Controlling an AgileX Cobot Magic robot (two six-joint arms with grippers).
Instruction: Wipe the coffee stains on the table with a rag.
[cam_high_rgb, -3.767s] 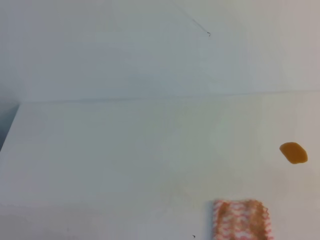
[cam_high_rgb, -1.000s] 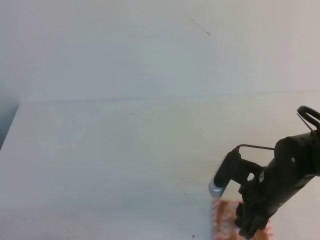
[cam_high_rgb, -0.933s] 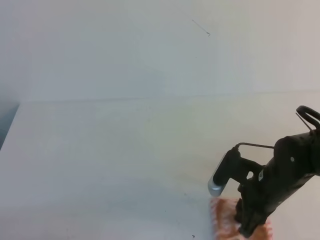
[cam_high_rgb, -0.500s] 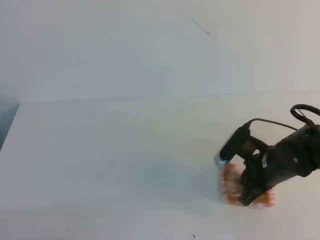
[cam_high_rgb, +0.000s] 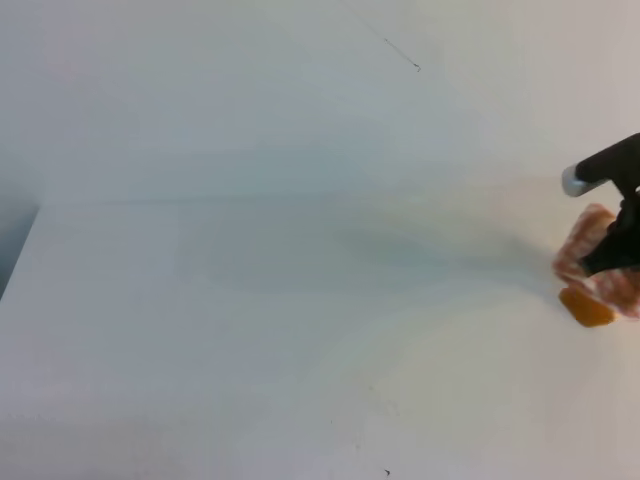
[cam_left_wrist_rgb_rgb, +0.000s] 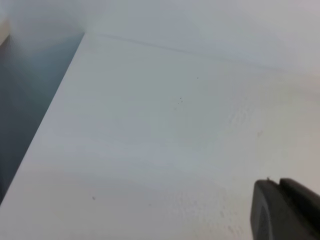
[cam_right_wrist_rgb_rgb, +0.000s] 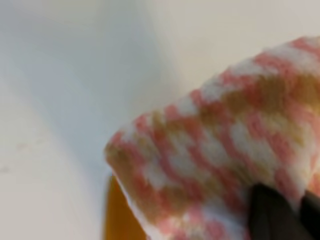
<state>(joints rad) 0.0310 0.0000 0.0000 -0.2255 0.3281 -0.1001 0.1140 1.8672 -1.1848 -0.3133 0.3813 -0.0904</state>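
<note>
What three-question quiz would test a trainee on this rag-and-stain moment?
1. True or false: the rag is held by the right gripper.
2. Where is the coffee stain relative to the rag: A) right at its lower edge, B) far left on the table?
3. Fill in: the stain's colour is ____.

Key: 1 true; 2 A; 3 amber-brown.

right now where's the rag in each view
Exterior high: the rag is at the far right edge, held by the right gripper, just above the coffee stain.
Left wrist: not in it.
Right wrist: fills the right and lower part.
Shared landmark: the amber stain beside the rag.
</note>
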